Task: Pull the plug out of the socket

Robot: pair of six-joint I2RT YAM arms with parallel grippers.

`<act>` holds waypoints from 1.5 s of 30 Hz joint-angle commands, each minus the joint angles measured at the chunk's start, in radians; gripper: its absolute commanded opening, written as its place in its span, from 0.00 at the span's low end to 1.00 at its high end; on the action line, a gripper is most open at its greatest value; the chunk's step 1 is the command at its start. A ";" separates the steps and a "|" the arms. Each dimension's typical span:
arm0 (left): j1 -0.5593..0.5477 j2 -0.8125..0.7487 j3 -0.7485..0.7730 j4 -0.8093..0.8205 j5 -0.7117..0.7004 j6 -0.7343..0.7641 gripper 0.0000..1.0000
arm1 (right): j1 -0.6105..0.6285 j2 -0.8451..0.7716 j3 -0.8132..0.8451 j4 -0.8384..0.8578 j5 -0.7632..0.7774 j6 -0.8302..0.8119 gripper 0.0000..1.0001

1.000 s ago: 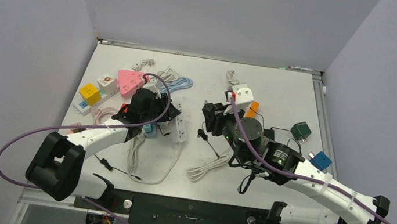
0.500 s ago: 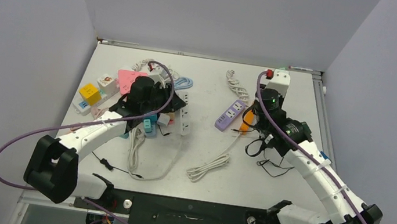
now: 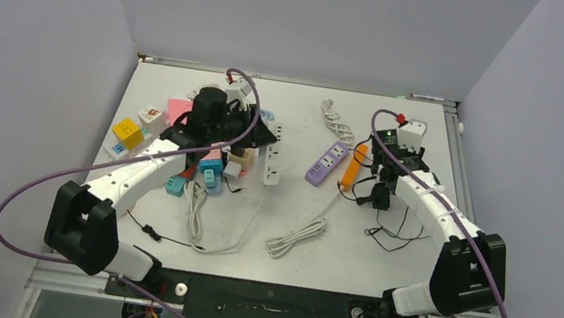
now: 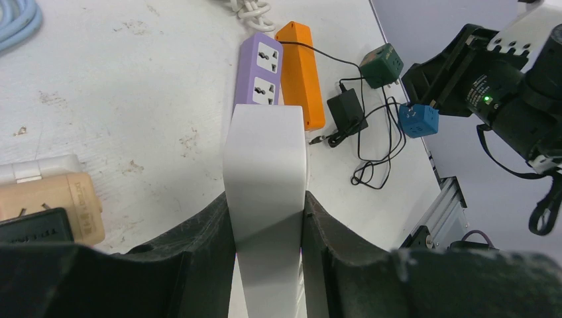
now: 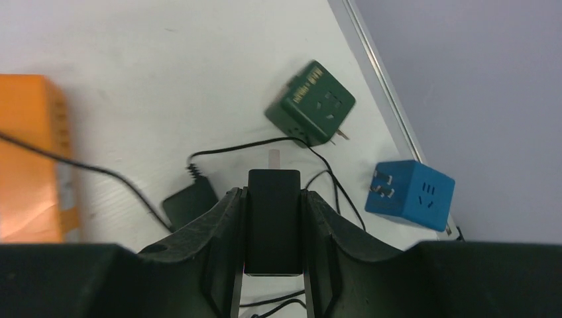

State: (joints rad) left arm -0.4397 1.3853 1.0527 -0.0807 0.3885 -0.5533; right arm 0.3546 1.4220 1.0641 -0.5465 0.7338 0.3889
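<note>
Left claw clamps white power strip | right claw clamps black plug, aloft near table's right edge

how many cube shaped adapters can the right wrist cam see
2. A dark green cube lies on the table beyond the held black plug and to its right. A blue cube lies further right, nearer the camera. More may sit outside this view.

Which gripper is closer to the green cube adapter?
Right. The right gripper, holding a black plug, hovers right by the green cube adapter. The left gripper, gripping a white power strip, is across the table, past the purple strip.
</note>
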 commanded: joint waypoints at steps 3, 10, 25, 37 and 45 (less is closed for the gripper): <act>-0.048 0.138 0.140 0.027 0.022 -0.005 0.00 | -0.204 -0.011 -0.130 0.103 -0.115 0.091 0.11; -0.140 0.344 0.309 0.024 -0.050 0.008 0.00 | -0.348 -0.090 -0.211 0.161 -0.144 0.107 0.15; -0.148 0.760 0.751 -0.251 -0.081 0.286 0.00 | -0.415 -0.228 -0.262 0.198 -0.234 0.094 0.24; -0.150 0.897 0.777 -0.136 0.127 0.183 0.00 | -0.416 -0.225 -0.265 0.234 -0.380 0.086 0.30; -0.203 0.992 0.858 -0.112 0.094 0.138 0.01 | -0.417 -0.312 -0.283 0.261 -0.446 0.075 0.53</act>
State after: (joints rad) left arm -0.6083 2.3390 1.8576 -0.2638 0.4767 -0.3840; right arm -0.0586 1.1843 0.7925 -0.3382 0.3237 0.4770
